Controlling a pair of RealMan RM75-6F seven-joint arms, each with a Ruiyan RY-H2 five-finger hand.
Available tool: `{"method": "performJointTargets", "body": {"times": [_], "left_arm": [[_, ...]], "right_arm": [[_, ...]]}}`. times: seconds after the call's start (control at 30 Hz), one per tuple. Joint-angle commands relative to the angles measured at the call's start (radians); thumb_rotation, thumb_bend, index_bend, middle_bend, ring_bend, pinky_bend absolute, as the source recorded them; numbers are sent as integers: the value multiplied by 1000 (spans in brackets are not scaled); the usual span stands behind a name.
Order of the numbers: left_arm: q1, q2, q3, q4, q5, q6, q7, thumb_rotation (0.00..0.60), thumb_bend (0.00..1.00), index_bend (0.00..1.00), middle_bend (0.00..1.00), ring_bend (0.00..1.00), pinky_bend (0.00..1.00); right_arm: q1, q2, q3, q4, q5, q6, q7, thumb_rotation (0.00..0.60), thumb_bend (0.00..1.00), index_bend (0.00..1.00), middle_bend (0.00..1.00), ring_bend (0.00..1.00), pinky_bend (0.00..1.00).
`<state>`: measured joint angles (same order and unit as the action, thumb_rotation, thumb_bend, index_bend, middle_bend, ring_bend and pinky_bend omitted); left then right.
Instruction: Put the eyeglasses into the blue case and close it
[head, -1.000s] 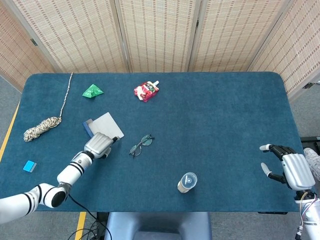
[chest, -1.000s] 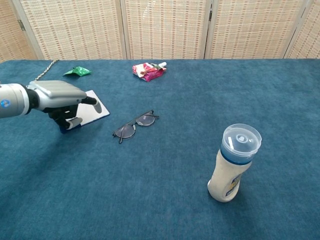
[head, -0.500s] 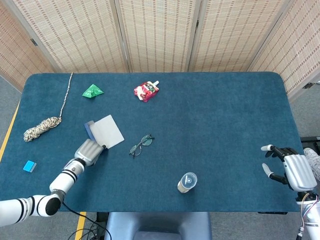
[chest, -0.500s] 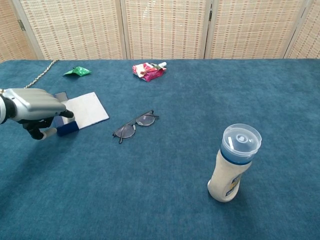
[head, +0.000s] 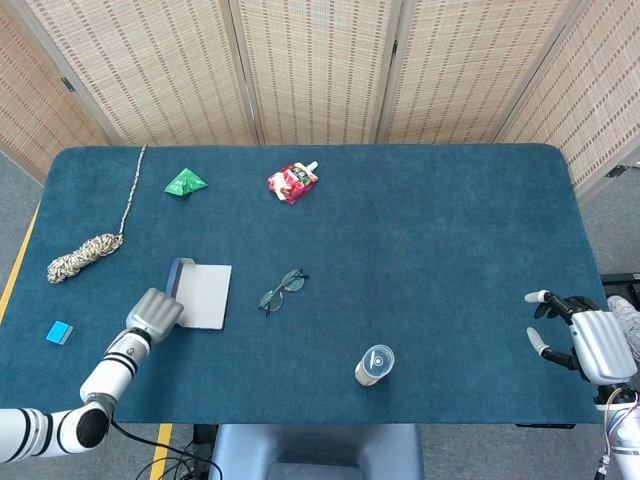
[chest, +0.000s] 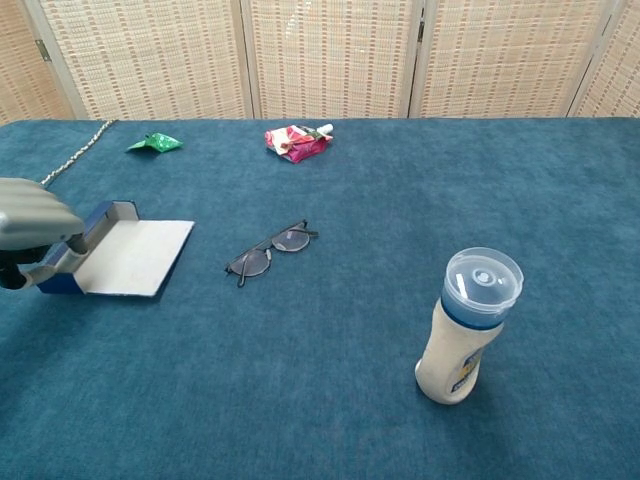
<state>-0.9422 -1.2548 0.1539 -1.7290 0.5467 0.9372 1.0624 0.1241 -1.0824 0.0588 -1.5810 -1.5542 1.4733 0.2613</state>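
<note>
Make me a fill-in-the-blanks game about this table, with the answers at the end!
1. The glasses lie on the table, not in the ____.
2. The left hand grips and drags the blue case, whose lid is ____.
3. The bottle stands ____ on the table.
4. The right hand holds ____.

Answers: case; open; upright; nothing

Matt napped cloth table (head: 430, 240)
</note>
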Motion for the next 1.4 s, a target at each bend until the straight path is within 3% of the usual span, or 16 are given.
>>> {"method": "performJointTargets", "body": {"times": [0.03,0.13,0.27,0.5,0.63,0.77,1.03,1.2,1.4], "left_arm": [[-33,-26,14,45,-119,43,62,600,613,438,985,913,932],[-46,-61,11,109,-191,50,86,600,613,366,981,910,932],[-49,-99,-11,191,-251,70,86,600,613,200,964,903,920],[-8,-101,-69,239,-105,126,-50,600,613,96,948,893,910],[5,-102,-113,274,-66,94,-133,600,612,87,946,892,909],[1,-152,-157,380,-118,29,-166,600,612,91,946,894,910],[-62,-256,-173,548,-283,-90,-55,600,612,152,960,914,916],[-93,-282,-177,552,-333,-100,-3,600,612,193,960,914,916],[-95,-252,-177,431,-245,-103,-40,600,612,223,960,914,916]], "right_arm": [[-1,0,0,2,0,2,2,600,346,333,507,507,351],[-3,0,0,4,1,4,4,600,345,333,509,509,351],[-7,3,0,6,2,10,8,600,345,333,514,513,351],[-10,5,2,10,5,11,12,600,345,333,519,519,352],[-13,5,2,13,6,14,16,600,345,333,524,522,352],[-15,3,0,17,7,13,21,600,345,333,527,525,351],[-22,1,-1,27,12,16,30,600,345,333,535,529,351],[-24,-2,-2,32,16,13,32,600,345,333,538,531,351],[-25,-3,-1,34,16,12,33,600,345,333,540,532,351]]}}
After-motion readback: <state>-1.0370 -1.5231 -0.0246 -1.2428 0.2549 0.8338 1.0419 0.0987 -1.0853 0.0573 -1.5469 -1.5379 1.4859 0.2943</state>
